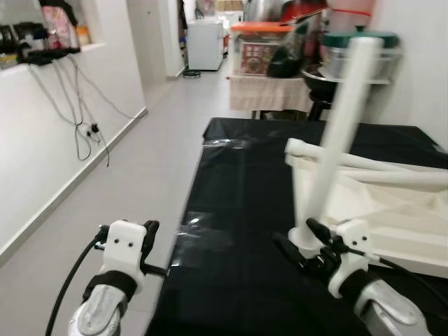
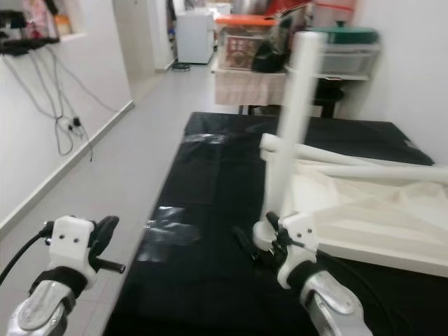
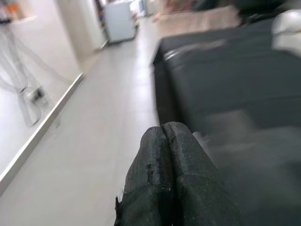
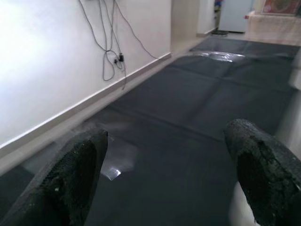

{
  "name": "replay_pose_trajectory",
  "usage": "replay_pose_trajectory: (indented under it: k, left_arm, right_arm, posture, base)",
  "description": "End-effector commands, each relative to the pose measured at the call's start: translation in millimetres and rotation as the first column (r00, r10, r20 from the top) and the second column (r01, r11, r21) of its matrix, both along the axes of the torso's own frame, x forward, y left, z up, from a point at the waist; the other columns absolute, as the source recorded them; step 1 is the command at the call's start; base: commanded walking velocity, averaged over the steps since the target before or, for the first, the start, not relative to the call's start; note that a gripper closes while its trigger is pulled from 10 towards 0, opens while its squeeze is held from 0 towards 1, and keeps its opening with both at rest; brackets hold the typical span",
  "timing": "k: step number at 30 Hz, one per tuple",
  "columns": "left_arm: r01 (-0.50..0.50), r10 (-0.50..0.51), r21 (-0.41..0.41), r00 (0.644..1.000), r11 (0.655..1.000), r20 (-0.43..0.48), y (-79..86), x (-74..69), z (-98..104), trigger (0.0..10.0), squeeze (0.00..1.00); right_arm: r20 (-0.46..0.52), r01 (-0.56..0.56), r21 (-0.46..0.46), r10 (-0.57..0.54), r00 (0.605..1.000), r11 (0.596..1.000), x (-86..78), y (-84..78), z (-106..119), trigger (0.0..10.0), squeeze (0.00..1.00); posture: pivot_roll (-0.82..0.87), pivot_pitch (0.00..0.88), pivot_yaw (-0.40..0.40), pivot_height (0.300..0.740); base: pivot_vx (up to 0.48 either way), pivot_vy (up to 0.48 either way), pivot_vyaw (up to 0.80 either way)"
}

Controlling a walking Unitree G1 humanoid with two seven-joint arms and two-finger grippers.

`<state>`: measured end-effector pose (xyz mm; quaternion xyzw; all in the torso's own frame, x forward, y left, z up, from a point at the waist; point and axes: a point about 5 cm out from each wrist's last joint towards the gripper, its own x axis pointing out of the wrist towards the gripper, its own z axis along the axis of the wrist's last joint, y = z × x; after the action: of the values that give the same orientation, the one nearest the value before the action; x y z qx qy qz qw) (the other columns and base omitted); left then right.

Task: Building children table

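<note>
Lying upside down on the black-covered desk point(image 1: 238, 210) is the white kids' table point(image 1: 392, 210), top flat on the cloth w/ one leg point(image 1: 341, 133) sticking straight up near the front corner, other legs lying across the underside. Right pincer point(image 1: 297, 245) sits low over the cloth right at the foot of that upright leg, fingers point(image 4: 77, 174) spread wide apart, nothing between them; can't tell if one finger touches the leg base. Left pincer point(image 3: 167, 155) hangs off the desk's left edge over the grey floor point(image 1: 140, 182), fingers pressed tight together, empty. Cables point(image 1: 84, 119) dangle down the white wall on the left; cluttered shelves & a storage box point(image 1: 259, 45) at the far end of the room.
</note>
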<state>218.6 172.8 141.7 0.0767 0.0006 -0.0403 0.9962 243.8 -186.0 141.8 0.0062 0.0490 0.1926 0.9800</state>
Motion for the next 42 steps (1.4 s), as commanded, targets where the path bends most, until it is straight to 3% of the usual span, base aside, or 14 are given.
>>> replay_pose_trajectory:
  k: [1,4,9,14,16,18,20,24,26,29,35,37,39,42]
  left_arm:
    - [0.033,-0.033,-0.003,0.999,0.999,0.014,-4.2,1.5,2,10.0,0.00]
    - [0.105,-0.105,0.000,0.994,0.994,0.022,-10.1,0.7,3,10.0,0.00]
    - [0.184,-0.185,0.012,0.983,0.983,0.021,-16.6,-1.4,3,10.0,0.00]
    - [0.267,-0.267,-0.011,0.964,0.964,0.019,-21.9,-4.0,2,10.0,0.00]
    - [0.276,-0.275,-0.019,0.961,0.961,0.017,-22.0,-4.4,2,10.0,0.00]
    - [0.298,-0.298,-0.035,0.955,0.954,0.015,-22.2,-5.6,1,10.0,0.00]
    - [0.308,-0.308,-0.040,0.951,0.950,0.014,-22.3,-6.0,1,10.0,0.00]
    - [0.341,-0.341,-0.054,0.940,0.938,0.010,-22.8,-8.1,0,10.0,0.00]
    - [0.341,-0.341,-0.054,0.940,0.938,0.010,-22.8,-8.1,0,10.0,0.00]
    - [0.355,-0.355,-0.059,0.935,0.933,0.007,-22.3,-9.1,-1,10.0,0.00]
    - [0.365,-0.366,-0.063,0.931,0.929,0.004,-21.3,-9.9,-1,10.0,0.00]
    - [0.368,-0.368,-0.063,0.930,0.928,0.003,-21.1,-9.9,-1,10.0,0.00]
    - [0.371,-0.371,-0.063,0.929,0.927,0.003,-21.0,-9.8,-1,10.0,0.00]
    - [0.371,-0.372,-0.063,0.928,0.926,0.003,-21.2,-9.7,-1,10.0,0.00]
  right_arm:
    - [-0.008,0.073,-0.017,-0.073,0.997,0.997,2.5,-13.3,1,10.0,0.00]
    - [-0.004,0.165,-0.024,-0.165,0.986,0.986,15.9,-25.4,9,10.0,0.00]
    - [-0.007,0.178,-0.021,-0.178,0.984,0.984,22.3,-33.9,15,10.0,0.00]
    - [-0.082,0.003,0.001,-0.003,0.997,1.000,14.4,-41.2,11,10.0,0.00]
    - [-0.105,-0.040,-0.027,0.036,0.994,0.999,10.8,-42.9,9,10.0,0.00]
    - [-0.196,-0.077,-0.106,0.055,0.979,0.991,3.3,-55.0,0,10.0,0.00]
    - [-0.231,-0.071,-0.130,0.040,0.972,0.989,1.6,-62.2,-2,10.0,0.00]
    - [-0.353,0.052,-0.170,-0.110,0.929,0.984,0.2,-97.8,-5,10.0,0.00]
    - [-0.353,0.052,-0.170,-0.110,0.929,0.984,0.2,-97.8,-5,10.0,0.00]
    - [-0.409,0.155,-0.207,-0.229,0.883,0.966,-1.5,-118.5,-7,10.0,0.00]
    - [-0.337,0.267,-0.219,-0.329,0.882,0.939,7.7,-133.6,4,10.0,0.00]
    - [-0.272,0.290,-0.190,-0.334,0.903,0.938,15.4,-130.5,12,10.0,0.00]
    - [-0.135,0.299,-0.112,-0.313,0.940,0.948,32.2,-115.6,30,10.0,0.00]
    - [-0.106,0.292,-0.086,-0.300,0.948,0.953,37.7,-108.4,34,10.0,0.00]
  posture:
    - [-0.08,0.000,-0.046,0.740]
    - [-0.07,0.000,-0.049,0.740]
    - [-0.07,0.000,-0.054,0.740]
    - [-0.07,0.000,-0.055,0.740]
    - [-0.07,0.000,-0.055,0.740]
    - [-0.07,0.000,-0.057,0.740]
    - [-0.07,0.000,-0.057,0.740]
    - [-0.07,0.000,-0.059,0.740]
    - [-0.07,0.000,-0.059,0.740]
    - [-0.07,0.000,-0.061,0.740]
    - [-0.06,0.000,-0.059,0.740]
    - [-0.06,0.000,-0.059,0.740]
    - [-0.06,0.000,-0.058,0.740]
    - [-0.06,0.000,-0.058,0.740]
  base:
    - [0.000,0.000,0.00]
    - [0.000,0.000,0.00]
    - [0.000,0.000,0.00]
    - [0.000,0.000,0.00]
    - [0.000,0.000,0.00]
    - [0.000,0.000,0.00]
    - [0.000,0.000,0.00]
    - [0.000,0.000,0.00]
    - [0.000,0.000,0.00]
    - [0.000,0.000,0.00]
    - [0.000,0.000,0.00]
    - [0.000,0.000,0.00]
    - [0.000,0.000,0.00]
    - [0.000,0.000,0.00]
